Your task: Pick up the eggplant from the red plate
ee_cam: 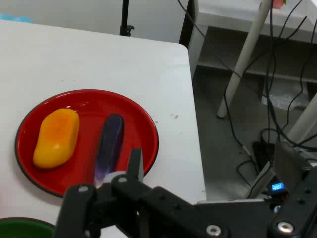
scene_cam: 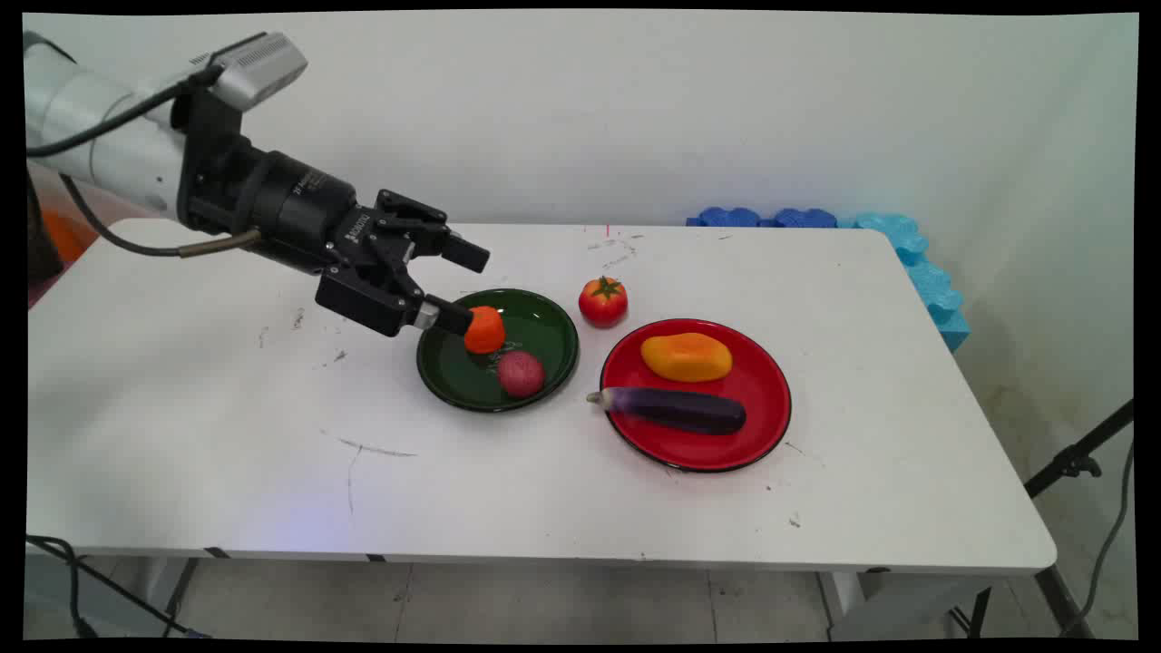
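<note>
Gripper [scene_cam: 464, 288] hangs spread above the green plate [scene_cam: 544, 358], lower finger well above the orange carrot piece [scene_cam: 485, 329] (a red ball [scene_cam: 521, 374] lies beside). Judged light, smooth, slippery: grip its middle.

White arm [scene_cam: 100, 136], black cables, black two-finger end effector [scene_cam: 463, 288]

the arm reaches in from the upper left — end effector [scene_cam: 470, 288] spread wide, angled downward.

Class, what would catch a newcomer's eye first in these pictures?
The black gripper, open, reaches over the green plate, one finger well above an orange carrot piece beside a pink ball. To the right, a red plate holds a mango and an eggplant.
</note>
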You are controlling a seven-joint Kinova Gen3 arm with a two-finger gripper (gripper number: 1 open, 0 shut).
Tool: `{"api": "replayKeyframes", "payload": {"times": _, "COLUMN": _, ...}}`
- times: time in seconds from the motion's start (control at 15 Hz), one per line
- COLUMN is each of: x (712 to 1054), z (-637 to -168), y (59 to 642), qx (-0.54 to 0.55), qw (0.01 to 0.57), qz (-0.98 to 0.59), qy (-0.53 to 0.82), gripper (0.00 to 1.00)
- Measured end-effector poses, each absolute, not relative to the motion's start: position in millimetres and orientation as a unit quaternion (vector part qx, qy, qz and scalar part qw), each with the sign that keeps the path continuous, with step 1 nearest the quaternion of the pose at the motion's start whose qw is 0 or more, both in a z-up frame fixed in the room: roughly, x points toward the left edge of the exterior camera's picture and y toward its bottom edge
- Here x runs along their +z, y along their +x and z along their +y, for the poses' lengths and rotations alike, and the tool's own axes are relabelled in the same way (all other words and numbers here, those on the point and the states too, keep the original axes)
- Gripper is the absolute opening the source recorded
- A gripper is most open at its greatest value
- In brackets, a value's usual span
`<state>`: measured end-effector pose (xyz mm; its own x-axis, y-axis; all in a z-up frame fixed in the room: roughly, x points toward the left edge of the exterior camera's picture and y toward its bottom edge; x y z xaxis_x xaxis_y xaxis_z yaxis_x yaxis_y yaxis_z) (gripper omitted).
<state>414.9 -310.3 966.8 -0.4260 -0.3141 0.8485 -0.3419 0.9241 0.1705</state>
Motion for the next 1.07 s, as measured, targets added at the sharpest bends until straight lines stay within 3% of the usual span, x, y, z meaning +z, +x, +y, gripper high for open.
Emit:
{"api": "replayKeyframes", "payload": {"times": 0.6, "x": 968, "z": -342, "y": 376, "qx": 0.036, "qw": 0.476, "qz": -0.855, "qy": 0.203, "gripper": 1.00}}
{"api": "replayKeyframes", "payload": {"times": 1.07, "x": 937, "z": -377, "y": 309, "qx": 0.038, "qw": 0.414, "qz": -0.885, "qy": 0.208, "gripper": 1.00}}
